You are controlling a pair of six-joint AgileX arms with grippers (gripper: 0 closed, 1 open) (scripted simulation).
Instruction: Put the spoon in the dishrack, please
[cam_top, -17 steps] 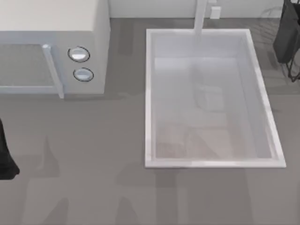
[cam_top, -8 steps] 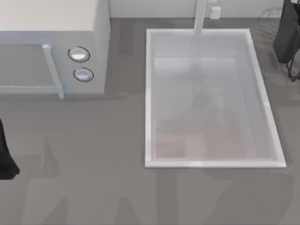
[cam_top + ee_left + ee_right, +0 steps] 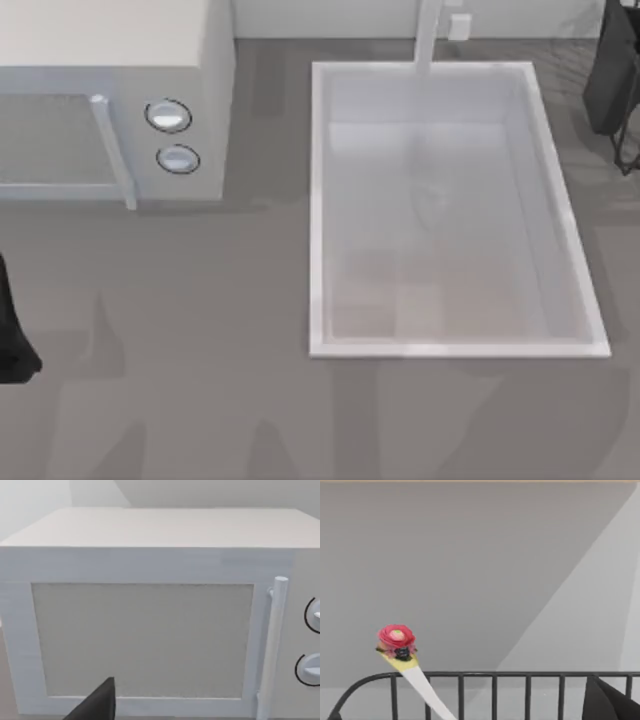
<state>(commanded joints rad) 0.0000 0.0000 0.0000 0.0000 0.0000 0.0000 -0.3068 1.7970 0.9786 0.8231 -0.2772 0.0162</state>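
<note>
A grey counter (image 3: 200, 330) fills the top view, with a white microwave (image 3: 110, 100) at the upper left of the frame and a large white sink basin (image 3: 318, 210) right of centre. My left arm sits parked at the frame's left edge (image 3: 12, 330); its wrist view faces the microwave door (image 3: 142, 640), and whether its pincer is open I cannot tell. My right arm is out of the top view. In the right wrist view the spoon (image 3: 400, 650) stands tilted at the lower left of the frame, red head up, white handle running down across the dishrack (image 3: 495, 680) wires along the bottom edge. Whether that pincer grips it I cannot tell.
</note>
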